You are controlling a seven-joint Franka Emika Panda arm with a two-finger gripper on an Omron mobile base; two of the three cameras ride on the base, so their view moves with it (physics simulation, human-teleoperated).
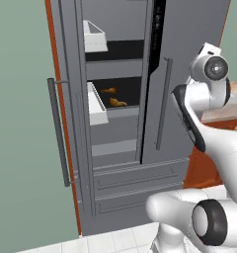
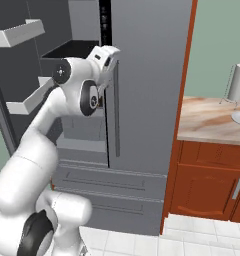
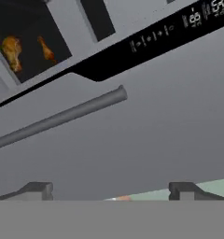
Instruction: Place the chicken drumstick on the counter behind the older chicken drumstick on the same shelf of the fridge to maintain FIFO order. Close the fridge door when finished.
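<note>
Grey French-door fridge [image 1: 140, 123] with its left door swung open, two chicken drumsticks [image 1: 117, 102] lying one behind the other on the black shelf [image 1: 128, 105] beside a white door bin [image 1: 97, 106], and the empty gripper [image 3: 111, 189], fingers spread wide, facing the closed right door's bar handle [image 3: 62, 117].

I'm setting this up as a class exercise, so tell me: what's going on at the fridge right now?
A white robot arm stands before the grey fridge, whose left door is swung open. Two chicken drumsticks lie on the same black shelf inside, one behind the other. The pincer is open and holds nothing, facing the shut right door near its bar handle. The open door has not yet been closed.
</note>
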